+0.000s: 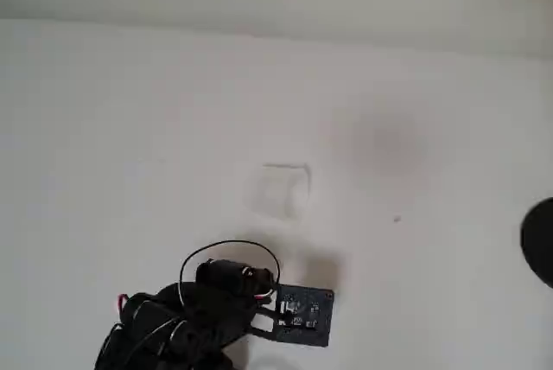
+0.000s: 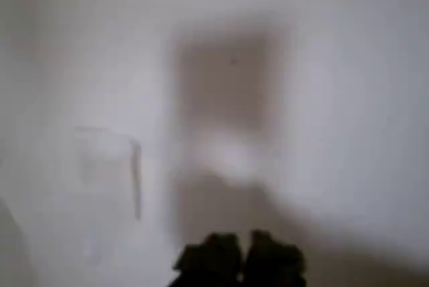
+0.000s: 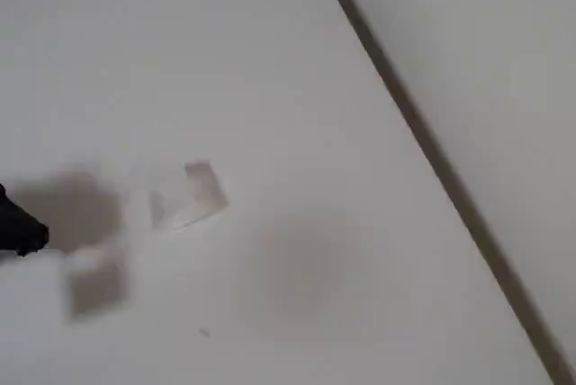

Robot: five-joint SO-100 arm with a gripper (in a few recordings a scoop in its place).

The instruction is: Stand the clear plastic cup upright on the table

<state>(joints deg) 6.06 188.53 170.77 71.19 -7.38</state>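
Ahead of the pincer (image 2: 238, 243), apart, lies the clear plastic cup (image 1: 281, 188).

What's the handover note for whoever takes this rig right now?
Gripper: fingers together at the bottom edge of the wrist view, holding nothing, apparently shut.
Clear plastic cup: seems to lie on its side on the white table, just beyond the arm in the overhead view, left of the gripper in the wrist view; not touched.
Done: nothing yet.
Left: reach the cup, grasp it, stand it upright, release.
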